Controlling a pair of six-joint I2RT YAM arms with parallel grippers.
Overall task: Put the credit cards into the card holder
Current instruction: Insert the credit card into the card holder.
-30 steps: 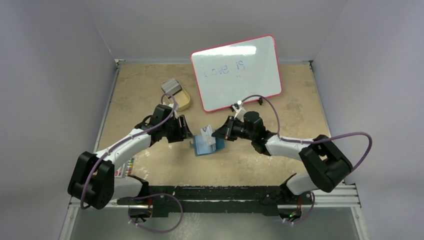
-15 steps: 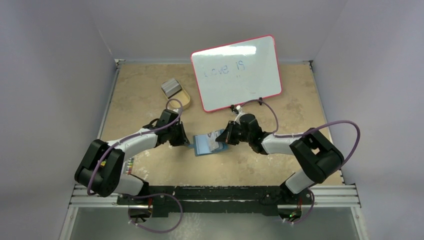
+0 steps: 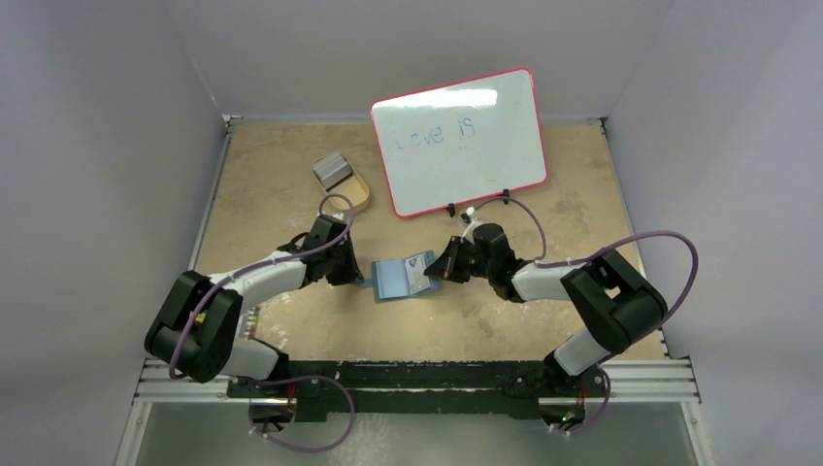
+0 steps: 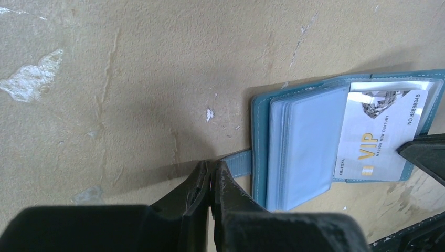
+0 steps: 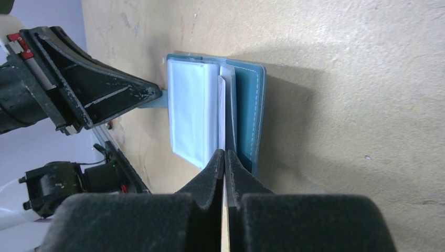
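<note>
The teal card holder (image 3: pixel 393 282) lies open on the table, its clear sleeves (image 4: pixel 307 147) facing up. My left gripper (image 3: pixel 360 281) is shut on its snap tab (image 4: pixel 237 163), pinched at the tips (image 4: pixel 212 172). My right gripper (image 3: pixel 436 271) is shut on a credit card (image 4: pixel 380 134), white with a gold VIP print. The card lies over the holder's right half, its far edge beside the sleeves (image 5: pixel 222 113). It shows edge-on between the jaws (image 5: pixel 224 157). A stack of grey credit cards (image 3: pixel 333 170) rests on the rim of the tan oval tray (image 3: pixel 357 199), back left.
A red-framed whiteboard (image 3: pixel 458 141) leans at the back, just behind the right arm. A multicoloured striped card (image 3: pixel 254 318) lies near the left arm's base. Walls enclose the table on the left, right and back.
My left gripper closed on the snap tab. My right gripper lowered the card from standing up to nearly flat on the holder, and the holder now lies flatter.
</note>
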